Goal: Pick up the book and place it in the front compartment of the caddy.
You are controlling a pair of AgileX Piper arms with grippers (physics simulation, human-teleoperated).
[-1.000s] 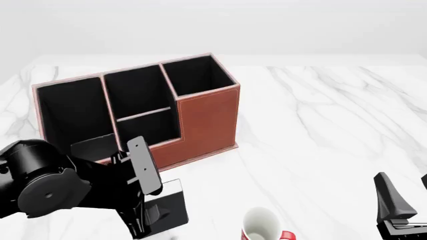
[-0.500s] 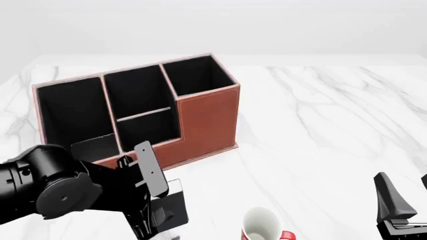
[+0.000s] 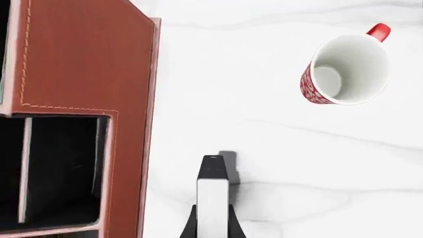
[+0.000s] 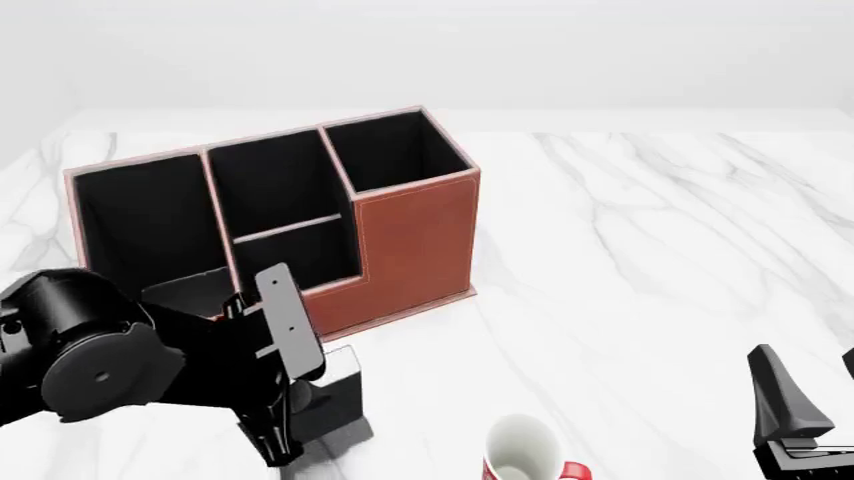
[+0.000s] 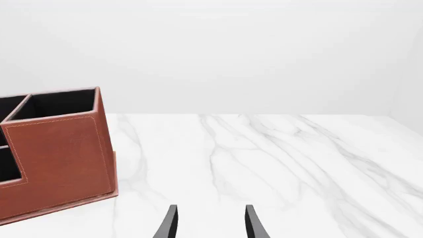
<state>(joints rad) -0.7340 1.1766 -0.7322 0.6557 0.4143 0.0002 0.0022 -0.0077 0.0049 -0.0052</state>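
The black book [image 4: 330,392] is clamped in my left gripper [image 4: 296,408] and hangs just above the table, in front of the caddy [image 4: 416,235]. In the left wrist view the book [image 3: 213,196] shows edge-on with its white pages, between the fingers [image 3: 189,227] of my left gripper [image 3: 213,225], beside the caddy's brown wall [image 3: 79,54]. The front compartment [image 4: 271,180] is the low-walled cell of the middle pair, in front of the low divider, and it is empty. My right gripper [image 4: 811,405] is open and empty at the near right; it also shows in the right wrist view [image 5: 210,224].
A white-and-red mug [image 4: 523,450] stands upright near the front edge, right of the book; it also shows in the left wrist view [image 3: 347,69]. The full-height middle cell [image 4: 296,258], the large wide cell [image 4: 144,222] and the right cell [image 4: 394,150] are empty.
My left gripper has risen a little and drawn back to the left with the book, which now hangs off the table. The right arm has not moved.
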